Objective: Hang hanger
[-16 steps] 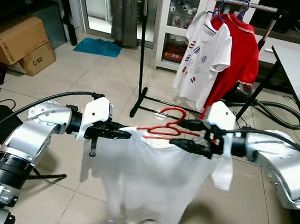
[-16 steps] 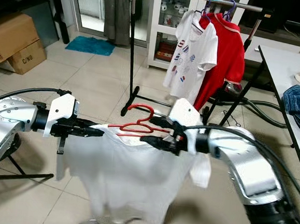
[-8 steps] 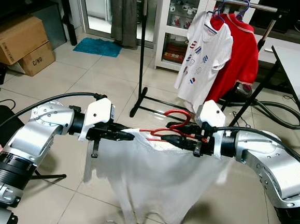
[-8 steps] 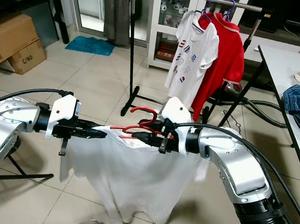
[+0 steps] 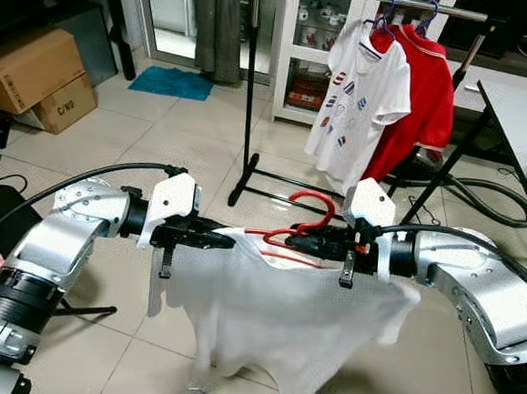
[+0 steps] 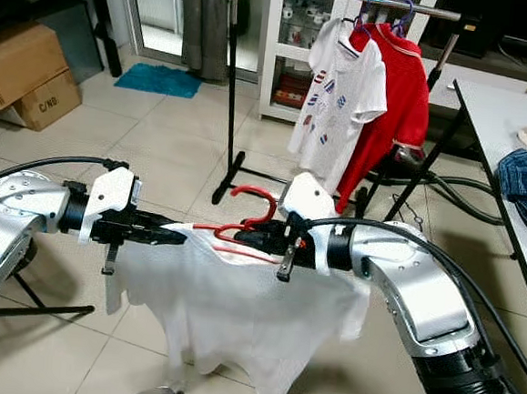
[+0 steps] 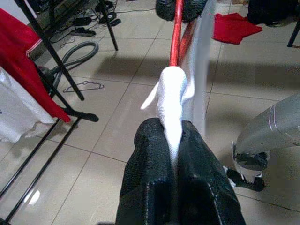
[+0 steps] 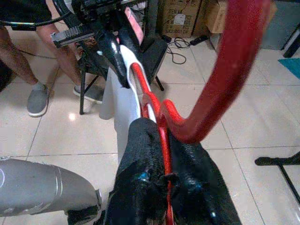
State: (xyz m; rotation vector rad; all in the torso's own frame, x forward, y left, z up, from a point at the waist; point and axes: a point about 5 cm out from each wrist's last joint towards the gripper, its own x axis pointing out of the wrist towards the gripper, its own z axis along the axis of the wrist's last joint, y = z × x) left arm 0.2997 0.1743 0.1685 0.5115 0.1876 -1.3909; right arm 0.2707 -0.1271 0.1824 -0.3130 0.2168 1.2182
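In front of the clothes rack (image 5: pixel 250 86), the red hanger (image 5: pixel 309 221) carries a white shirt (image 5: pixel 272 316). The right gripper (image 5: pixel 298 243) has its fingers clamped on the hanger's neck; the left gripper (image 5: pixel 228 241) pinches the shirt's shoulder beside it.

The pale tiled floor (image 5: pixel 149 142) carries a black metal clothes rack (image 5: pixel 250 86) standing beyond the right pincer (image 5: pixel 301 241). Two brown cardboard boxes (image 5: pixel 40 77) and a blue mat (image 5: pixel 172 82) lie well beyond the left pincer (image 5: pixel 226 242).
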